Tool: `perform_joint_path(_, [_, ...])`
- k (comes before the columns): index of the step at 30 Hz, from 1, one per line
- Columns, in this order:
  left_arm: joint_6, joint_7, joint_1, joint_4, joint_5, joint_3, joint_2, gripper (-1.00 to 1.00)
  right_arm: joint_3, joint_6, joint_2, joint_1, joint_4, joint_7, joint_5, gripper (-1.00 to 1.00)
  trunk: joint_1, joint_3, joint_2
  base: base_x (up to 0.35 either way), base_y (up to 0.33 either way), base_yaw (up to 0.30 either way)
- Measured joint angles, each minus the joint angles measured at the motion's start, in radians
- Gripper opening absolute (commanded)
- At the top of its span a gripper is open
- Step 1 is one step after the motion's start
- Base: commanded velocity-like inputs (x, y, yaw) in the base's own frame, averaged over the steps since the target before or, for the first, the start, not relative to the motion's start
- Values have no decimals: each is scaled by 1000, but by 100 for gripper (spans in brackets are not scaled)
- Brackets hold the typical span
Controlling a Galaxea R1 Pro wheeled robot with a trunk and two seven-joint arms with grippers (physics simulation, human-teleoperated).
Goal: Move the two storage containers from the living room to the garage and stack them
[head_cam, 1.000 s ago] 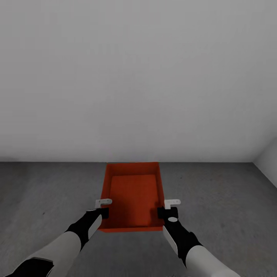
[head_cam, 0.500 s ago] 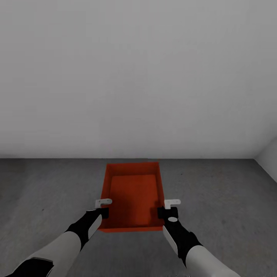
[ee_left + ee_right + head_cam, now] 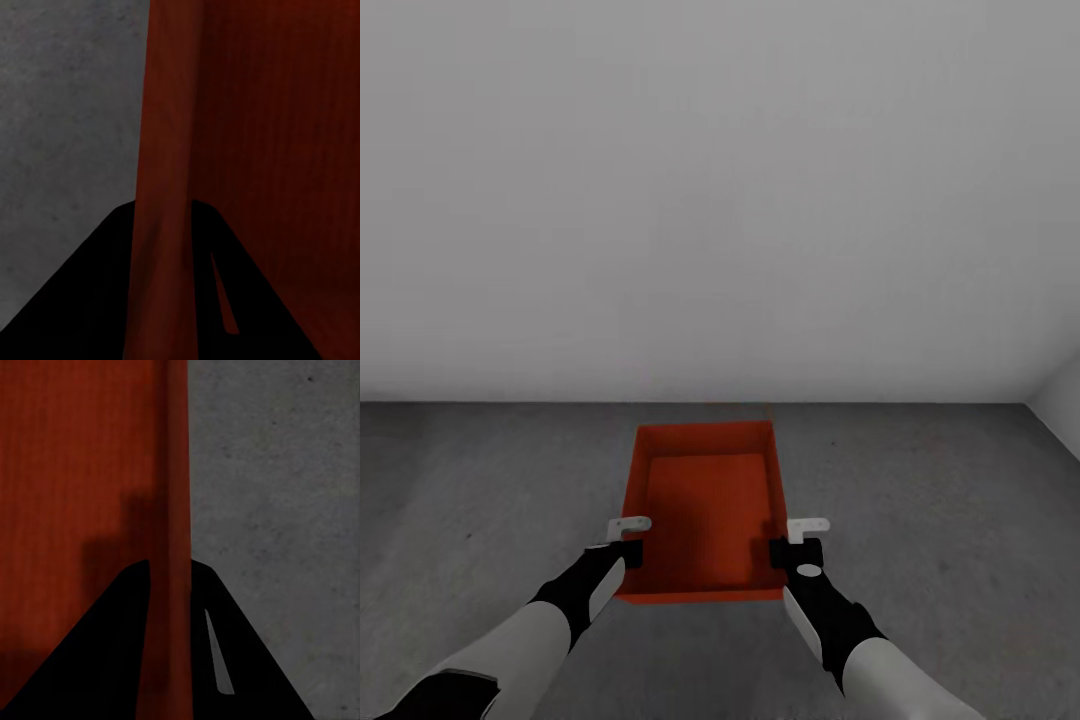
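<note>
One red-orange open-top storage container (image 3: 705, 510) hangs in front of me over the dark grey concrete floor (image 3: 940, 500) of the garage. It is empty. My left gripper (image 3: 628, 545) is shut on its left side wall near the front corner. My right gripper (image 3: 788, 548) is shut on the right side wall opposite. In the left wrist view the left gripper (image 3: 161, 217) straddles the container wall (image 3: 161, 135), one dark finger on each side. The right wrist view shows the right gripper (image 3: 170, 574) pinching the other container wall (image 3: 176, 472) the same way.
A plain white-grey wall (image 3: 720, 200) stands straight ahead and meets the floor a short way beyond the container. A second wall (image 3: 1062, 400) forms a corner at the far right. Bare concrete (image 3: 277, 510) lies on both sides of the container.
The line where wall meets floor has shifted up in the picture, so the camera has moved. The container and both arms keep their place in the view, both grippers still shut.
</note>
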State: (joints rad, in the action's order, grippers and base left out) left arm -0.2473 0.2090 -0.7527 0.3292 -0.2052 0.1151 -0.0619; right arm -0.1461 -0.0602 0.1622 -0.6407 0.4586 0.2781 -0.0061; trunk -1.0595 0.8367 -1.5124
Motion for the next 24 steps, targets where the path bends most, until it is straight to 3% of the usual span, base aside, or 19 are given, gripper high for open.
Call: perform_joint_path(24, [-5,0,0,4,1,1,1,-100,2,-1,1,0,0,0,-1,-100,-92,114,-168,0,0,-13])
